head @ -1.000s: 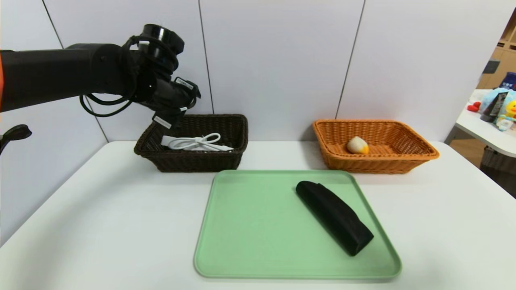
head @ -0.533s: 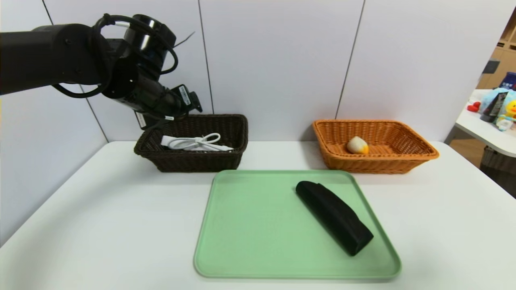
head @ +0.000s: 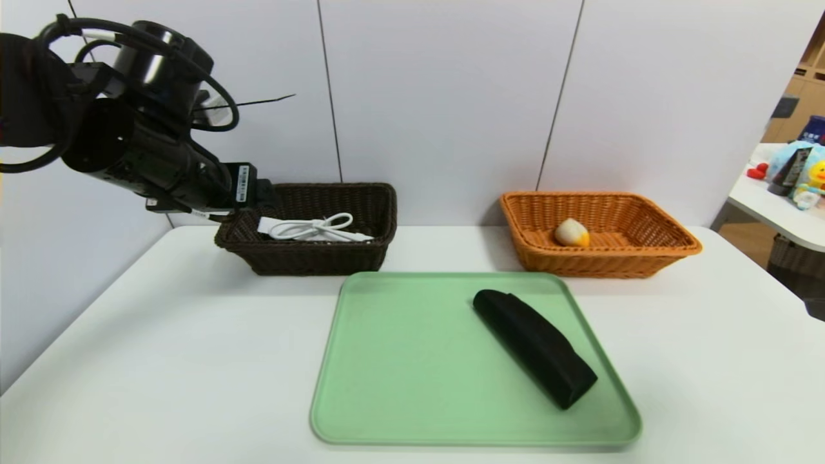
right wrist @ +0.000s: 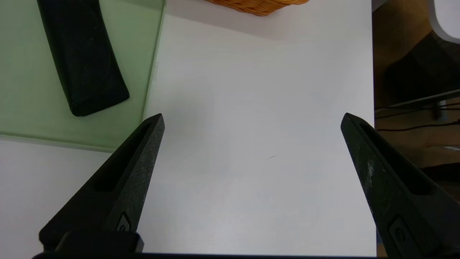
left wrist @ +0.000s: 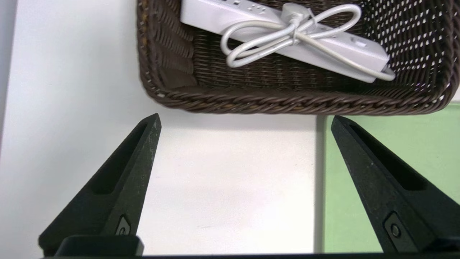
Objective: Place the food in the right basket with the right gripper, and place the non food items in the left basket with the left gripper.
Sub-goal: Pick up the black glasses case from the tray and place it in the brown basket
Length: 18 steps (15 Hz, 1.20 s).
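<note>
White table [head: 161, 361], left gripper [left wrist: 244, 120] wide open and empty just short of brown basket [left wrist: 287, 102], power strip [left wrist: 287, 43] inside

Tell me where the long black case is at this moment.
In the head view, the long black case lies diagonally on the right part of the green plastic tray, in front of the orange wicker basket.

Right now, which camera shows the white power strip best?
The left wrist view: the power strip lies across the top of the frame, cord loops clear. The head view shows it small in the dark basket. The right wrist view misses it.
</note>
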Available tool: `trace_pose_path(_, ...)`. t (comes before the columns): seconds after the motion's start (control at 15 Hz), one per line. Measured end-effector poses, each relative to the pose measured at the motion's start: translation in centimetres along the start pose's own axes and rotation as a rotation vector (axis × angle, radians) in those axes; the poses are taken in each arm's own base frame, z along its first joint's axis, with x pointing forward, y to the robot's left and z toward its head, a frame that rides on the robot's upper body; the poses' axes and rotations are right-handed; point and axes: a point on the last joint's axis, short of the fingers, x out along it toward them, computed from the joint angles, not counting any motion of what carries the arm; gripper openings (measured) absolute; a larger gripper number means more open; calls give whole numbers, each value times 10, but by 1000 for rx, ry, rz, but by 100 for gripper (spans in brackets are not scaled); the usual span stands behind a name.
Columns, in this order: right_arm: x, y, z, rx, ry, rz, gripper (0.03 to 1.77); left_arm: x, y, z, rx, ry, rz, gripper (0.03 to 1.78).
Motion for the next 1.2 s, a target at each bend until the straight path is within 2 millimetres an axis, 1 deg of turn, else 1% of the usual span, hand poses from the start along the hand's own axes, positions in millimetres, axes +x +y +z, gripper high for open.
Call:
trace_pose_path(0.13, 12, 8, 13, -3, 21, 31, 170, -14, 7, -6, -1, -8, 2, 169)
trace_pose_path(0.33, 40, 28, 38, 21, 78, 118, 170, -33, 14, -16, -3, -11, 2, 169)
trace_pose_path(0.53, 77, 57, 59, 44, 165, 229, 170, -46, 19, -27, -7, -9, 2, 169)
trace_pose_path(0.73, 102, 86, 74, 27, 216, 307, 170, -55, 23, -34, -18, -4, -29, 169)
trace_pose_path(0.93, 124, 109, 81, -5, 274, 361, 170, -61, 24, -38, -27, -7, -43, 169)
trace_pose_path(1.2, 161, 131, 74, -47, 399, 381, 170, -68, 25, -43, -22, -9, -50, 169)
